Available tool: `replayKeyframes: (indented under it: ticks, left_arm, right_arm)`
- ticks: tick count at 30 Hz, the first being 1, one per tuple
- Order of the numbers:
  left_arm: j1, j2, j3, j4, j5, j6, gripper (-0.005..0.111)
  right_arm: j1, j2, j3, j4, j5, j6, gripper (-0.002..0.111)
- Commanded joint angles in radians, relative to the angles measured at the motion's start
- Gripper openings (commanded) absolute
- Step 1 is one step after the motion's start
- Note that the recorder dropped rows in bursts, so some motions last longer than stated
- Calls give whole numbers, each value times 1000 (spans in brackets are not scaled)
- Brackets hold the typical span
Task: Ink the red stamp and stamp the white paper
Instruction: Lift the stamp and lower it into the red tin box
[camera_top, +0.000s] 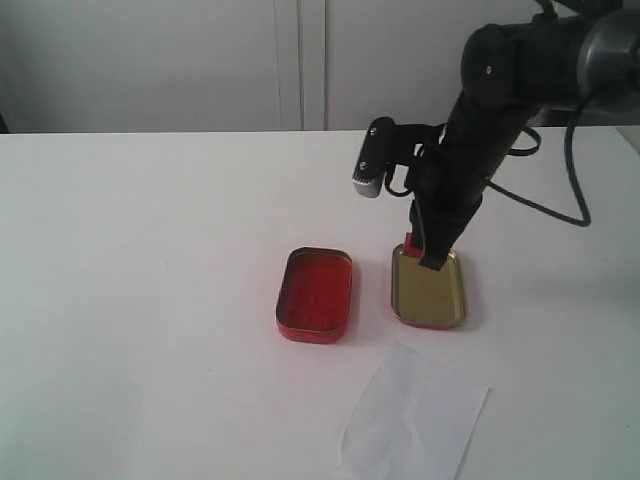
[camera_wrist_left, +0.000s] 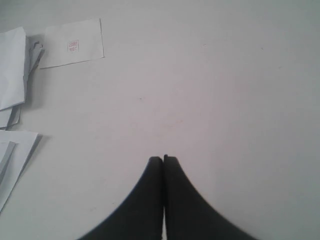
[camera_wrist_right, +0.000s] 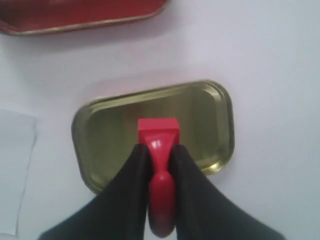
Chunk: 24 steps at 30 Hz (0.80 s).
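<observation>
One red stamp (camera_wrist_right: 158, 136) clamped in right pincer (camera_wrist_right: 159, 151), over gold tin (camera_wrist_right: 212, 112).

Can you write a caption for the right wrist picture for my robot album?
The right gripper holds the small red stamp by its handle over the open gold-coloured metal tin.

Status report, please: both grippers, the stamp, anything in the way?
Right gripper shut on red stamp, over gold tin. Left gripper shut, empty. Red tin alongside, path open. White paper uncovered.

Black jointed arm (camera_top: 505, 85), looping black cable (camera_top: 578, 195), silver-tipped wrist camera (camera_top: 370, 168), tapered black claw fingers (camera_wrist_right: 120, 200)
</observation>
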<state>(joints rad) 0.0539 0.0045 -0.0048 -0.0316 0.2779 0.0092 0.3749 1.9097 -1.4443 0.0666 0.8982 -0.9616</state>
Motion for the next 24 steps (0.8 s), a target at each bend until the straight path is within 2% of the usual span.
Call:
replayKeyframes:
  ticks: [1,24]
  left_arm:
    - [-6,-5,5,-5,-1,-9,0]
    - [-6,-5,5,-5,-1,-9,0]
  right_arm:
    - [61,-10,-21,-14,0,31,0]
    - [241,123,-192,34,84,147,0]
